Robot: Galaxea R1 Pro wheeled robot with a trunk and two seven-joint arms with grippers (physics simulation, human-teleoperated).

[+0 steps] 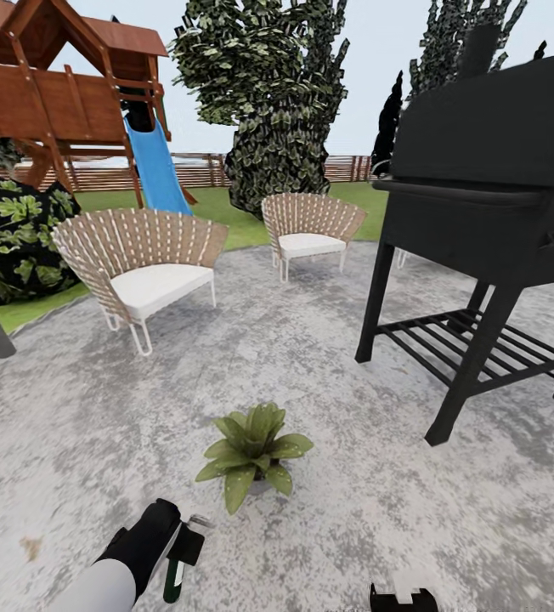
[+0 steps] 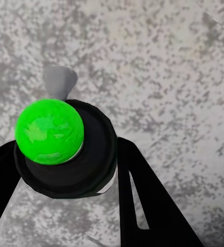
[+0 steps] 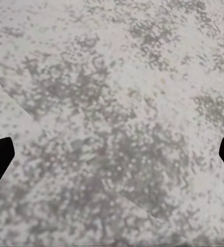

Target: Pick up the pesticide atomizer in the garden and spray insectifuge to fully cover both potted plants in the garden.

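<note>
I'm holding the pesticide atomizer clenched in the left claw, low over the patio; its dark green body is pointing down, black sprayer head up. The potted plant is sitting just ahead and slightly right of it, a low rosette of speckled leaves. The right claw is hanging released, farther off.

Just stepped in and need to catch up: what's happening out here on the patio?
The left gripper holds the small dark green spray bottle with a black head, low over the grey stone patio. A low potted plant with speckled green leaves sits just ahead. The right gripper hangs open and empty. No spray is visible.
</note>
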